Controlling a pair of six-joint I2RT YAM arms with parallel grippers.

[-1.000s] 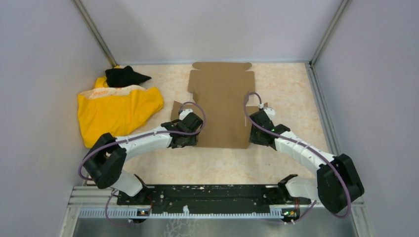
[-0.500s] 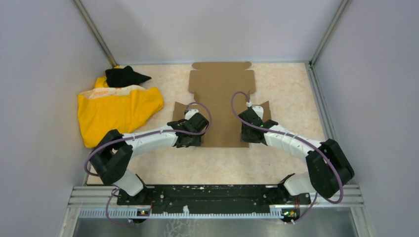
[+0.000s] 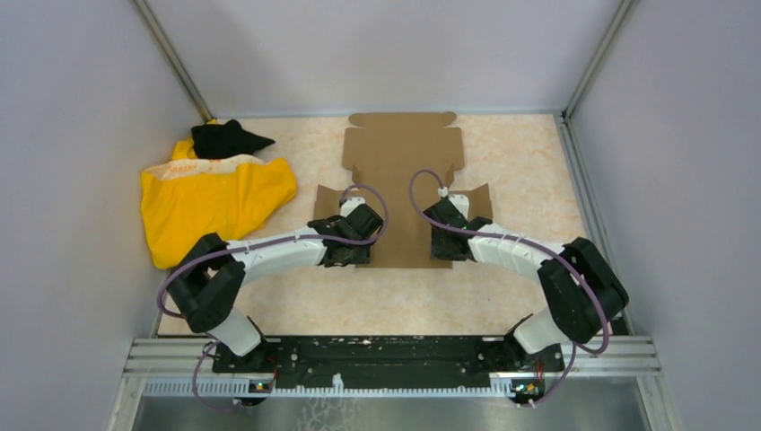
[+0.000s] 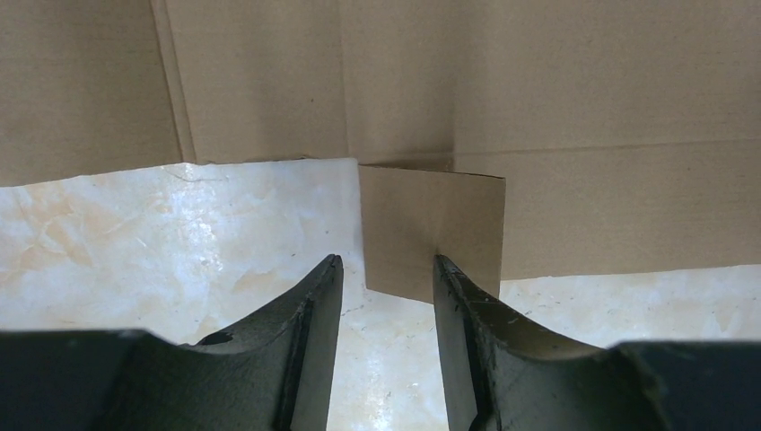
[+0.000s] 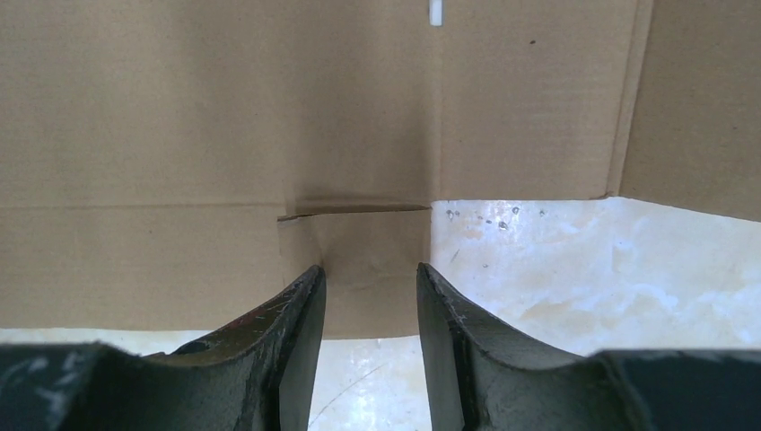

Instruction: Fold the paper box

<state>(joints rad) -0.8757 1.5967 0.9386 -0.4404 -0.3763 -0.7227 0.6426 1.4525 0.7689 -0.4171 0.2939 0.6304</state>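
Observation:
The paper box lies as a flat brown die-cut cardboard sheet in the middle of the table. Both grippers hover low over its near edge. My left gripper is at the near-left corner; in the left wrist view it stands open, with a small cardboard tab just ahead of its right fingertip. My right gripper is at the near-right corner; its wrist view shows it open, straddling a small tab of the sheet. Neither gripper holds anything.
A yellow cloth with a black item on it lies at the left by the wall. Grey walls enclose the table on three sides. The arms' metal base rail runs along the near edge.
Both grippers have moved inward along the sheet's near edge, the right one further, its elbow swinging left. The sheet has not moved.

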